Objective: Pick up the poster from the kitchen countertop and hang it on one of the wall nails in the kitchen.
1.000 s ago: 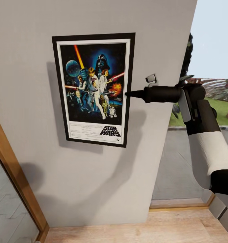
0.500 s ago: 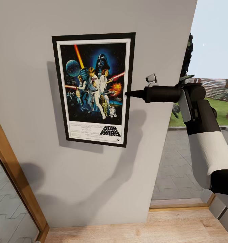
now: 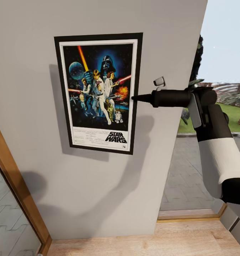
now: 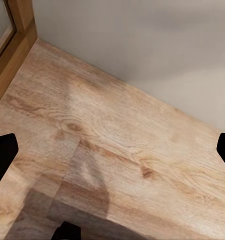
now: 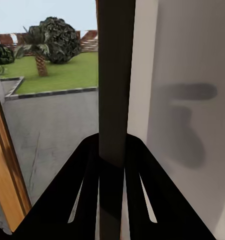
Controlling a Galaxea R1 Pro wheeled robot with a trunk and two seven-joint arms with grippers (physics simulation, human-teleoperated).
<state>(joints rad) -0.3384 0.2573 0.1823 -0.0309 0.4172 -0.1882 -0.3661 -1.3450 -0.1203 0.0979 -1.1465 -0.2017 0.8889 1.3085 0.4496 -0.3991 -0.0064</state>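
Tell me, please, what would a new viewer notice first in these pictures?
First the poster, a black-framed Star Wars print held a little in front of the grey wall, slightly tilted. Next the right hand, its dark fingers closed on the poster's right edge, with a garden and paved path behind it. In the left wrist view, the left hand's fingertips stand wide apart over the wooden floor.

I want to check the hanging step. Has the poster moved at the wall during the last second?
Yes, slightly: the poster, pinched at its right edge by the right gripper, rose a little in front of the wall.

Bare wall [image 3: 98, 192] below poster [image 3: 98, 92], open window gap rt of wall edge, wood frame [image 3: 16, 185] blocks lft
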